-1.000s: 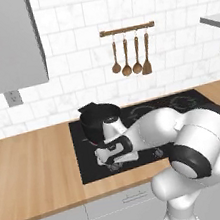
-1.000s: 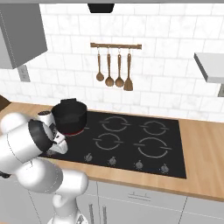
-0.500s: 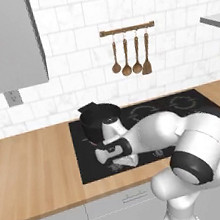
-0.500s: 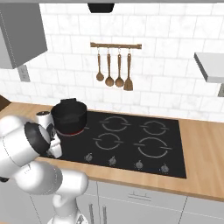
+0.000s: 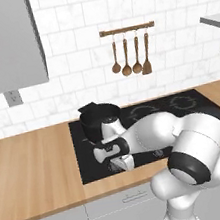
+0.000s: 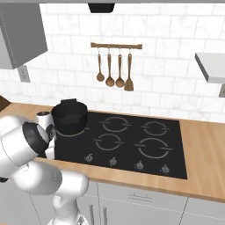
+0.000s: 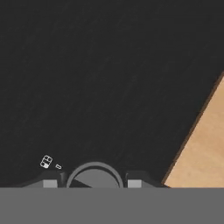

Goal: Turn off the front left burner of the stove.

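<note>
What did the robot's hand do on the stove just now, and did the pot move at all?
The gripper has twisted round over the front left corner of the stove, at a knob that now sits between its fingertips. Whether it has taken hold of the knob cannot be told. The black pot stayed where it was, and so did the wooden spoons on the wall.

front left burner (image 6: pixel 70 129) under black pot (image 6: pixel 69 116), knob (image 7: pixel 94 175) cut by frame edge
</note>
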You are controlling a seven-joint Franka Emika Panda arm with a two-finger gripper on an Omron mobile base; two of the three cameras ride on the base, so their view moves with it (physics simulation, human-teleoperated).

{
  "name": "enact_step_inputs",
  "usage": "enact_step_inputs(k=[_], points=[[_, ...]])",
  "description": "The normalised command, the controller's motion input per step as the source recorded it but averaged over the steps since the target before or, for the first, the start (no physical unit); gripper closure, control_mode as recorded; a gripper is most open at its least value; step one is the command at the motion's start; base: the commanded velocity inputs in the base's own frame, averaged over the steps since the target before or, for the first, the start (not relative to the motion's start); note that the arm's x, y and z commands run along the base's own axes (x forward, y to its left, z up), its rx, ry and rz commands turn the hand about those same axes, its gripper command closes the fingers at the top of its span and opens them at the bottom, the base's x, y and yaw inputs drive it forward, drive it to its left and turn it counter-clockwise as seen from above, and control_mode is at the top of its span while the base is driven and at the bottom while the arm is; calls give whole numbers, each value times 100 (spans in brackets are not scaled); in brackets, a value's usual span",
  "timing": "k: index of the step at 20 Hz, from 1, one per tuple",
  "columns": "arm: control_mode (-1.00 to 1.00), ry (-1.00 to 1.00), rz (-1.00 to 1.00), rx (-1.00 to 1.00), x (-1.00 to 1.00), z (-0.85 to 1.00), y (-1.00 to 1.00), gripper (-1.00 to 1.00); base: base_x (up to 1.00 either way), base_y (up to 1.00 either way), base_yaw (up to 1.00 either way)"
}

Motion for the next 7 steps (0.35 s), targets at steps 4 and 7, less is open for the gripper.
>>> enact_step_inputs(k=[4,7], points=[[-100,3,-55,0,0,-30,-24,100,0,0,0],[-100,4,-56,0,0,-30,-22,100,0,0,0]])
